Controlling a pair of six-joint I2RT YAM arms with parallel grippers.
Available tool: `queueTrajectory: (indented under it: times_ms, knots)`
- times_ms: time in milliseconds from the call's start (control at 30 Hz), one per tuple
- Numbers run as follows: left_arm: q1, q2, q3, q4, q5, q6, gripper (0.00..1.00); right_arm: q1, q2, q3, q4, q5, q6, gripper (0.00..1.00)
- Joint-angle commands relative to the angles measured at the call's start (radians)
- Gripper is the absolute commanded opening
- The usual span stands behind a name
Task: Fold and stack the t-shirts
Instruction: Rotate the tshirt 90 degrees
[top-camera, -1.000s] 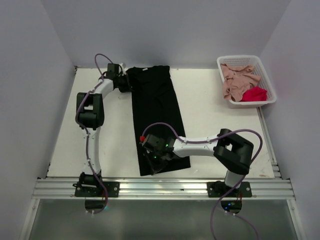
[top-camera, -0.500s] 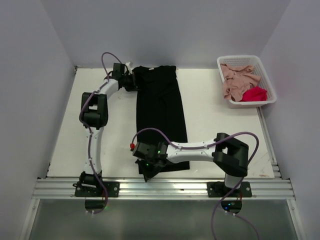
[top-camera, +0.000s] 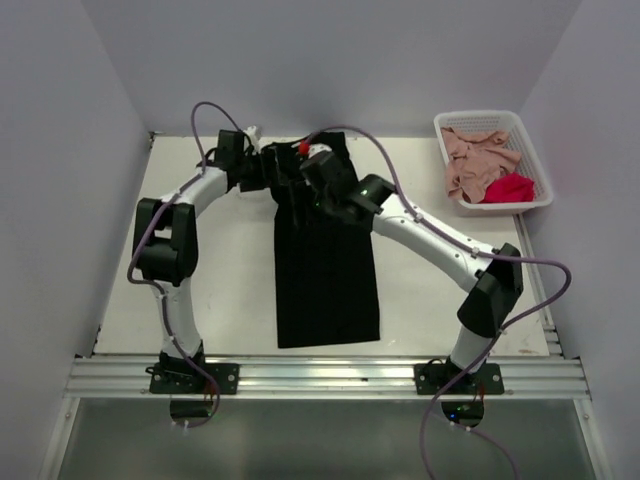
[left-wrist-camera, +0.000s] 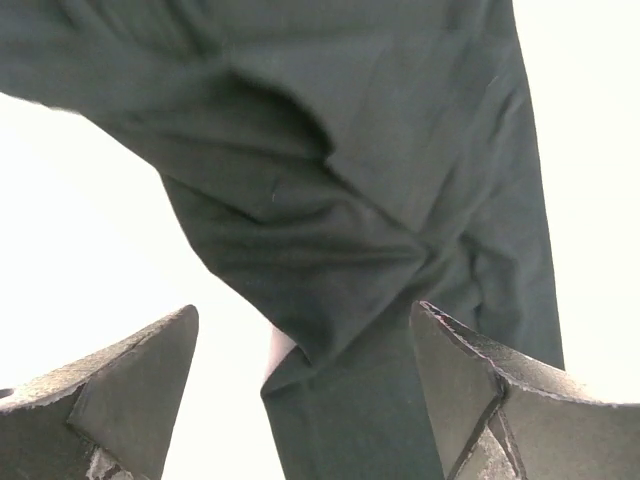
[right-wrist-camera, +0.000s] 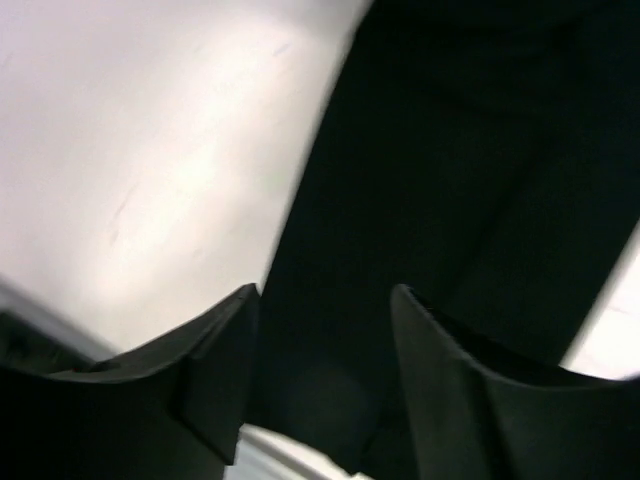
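Outstretched, left end effector and right end effector gape over black t-shirt.

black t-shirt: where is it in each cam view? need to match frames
Top external: black t-shirt, a long strip down the middle of the white table, far edge to near edge.
Left wrist: black t-shirt fills top and centre, bunched.
Right wrist: black t-shirt fills centre and right, blurred.
Shared landmark: white table beside the shirt's edge in all three.

no readable txt, no labels, no brands, no nos.
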Motion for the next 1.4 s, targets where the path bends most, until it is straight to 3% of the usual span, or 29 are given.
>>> queueTrajectory:
  times_ms: [0,133,167,233,267,300,333,367,400,467,700,1000,1367]
  knots:
    - [0.004,-0.114,0.006,0.029,-0.083,0.033,0.91,-0.092,0.014,0.100,-0.102,0.132,-0.097,0.63]
    - [0.004,-0.098,0.070,-0.046,-0.060,0.029,0.91,-0.143,0.090,0.137,-0.128,0.159,-0.130,0.63]
    - [0.003,-0.104,0.060,-0.050,-0.057,0.024,0.86,-0.151,0.097,0.128,-0.121,0.157,-0.134,0.59]
    - [-0.014,-0.145,-0.006,-0.034,-0.079,0.016,0.75,-0.159,0.105,0.065,-0.096,0.145,-0.130,0.36]
    - [-0.023,-0.166,-0.037,-0.028,-0.085,0.012,0.59,-0.162,0.105,0.039,-0.064,0.123,-0.116,0.22]
    - [-0.046,-0.214,-0.075,-0.013,-0.089,0.004,0.49,-0.177,0.105,-0.013,-0.050,0.110,-0.105,0.00]
    - [-0.062,-0.240,-0.156,0.007,-0.112,-0.011,0.37,-0.183,0.102,-0.038,-0.039,0.091,-0.096,0.00]
    - [-0.078,-0.266,-0.196,0.013,-0.129,-0.022,0.10,-0.192,0.100,-0.062,-0.003,0.067,-0.087,0.00]
    - [-0.121,-0.320,-0.237,0.027,-0.137,-0.025,0.02,-0.208,0.094,-0.120,0.020,0.048,-0.080,0.00]
    - [-0.198,-0.395,-0.400,0.071,-0.155,-0.050,0.00,-0.234,0.087,-0.186,0.062,0.059,-0.067,0.00]
    - [-0.362,-0.506,-0.577,0.125,-0.191,-0.082,0.00,-0.327,0.128,-0.297,0.129,0.047,-0.045,0.00]
    - [-0.372,-0.426,-0.603,0.136,-0.279,-0.080,0.00,-0.404,0.225,-0.365,0.208,-0.050,-0.027,0.00]
    - [-0.418,-0.343,-0.650,0.141,-0.318,-0.108,0.00,-0.401,0.065,-0.621,0.266,-0.076,-0.008,0.00]
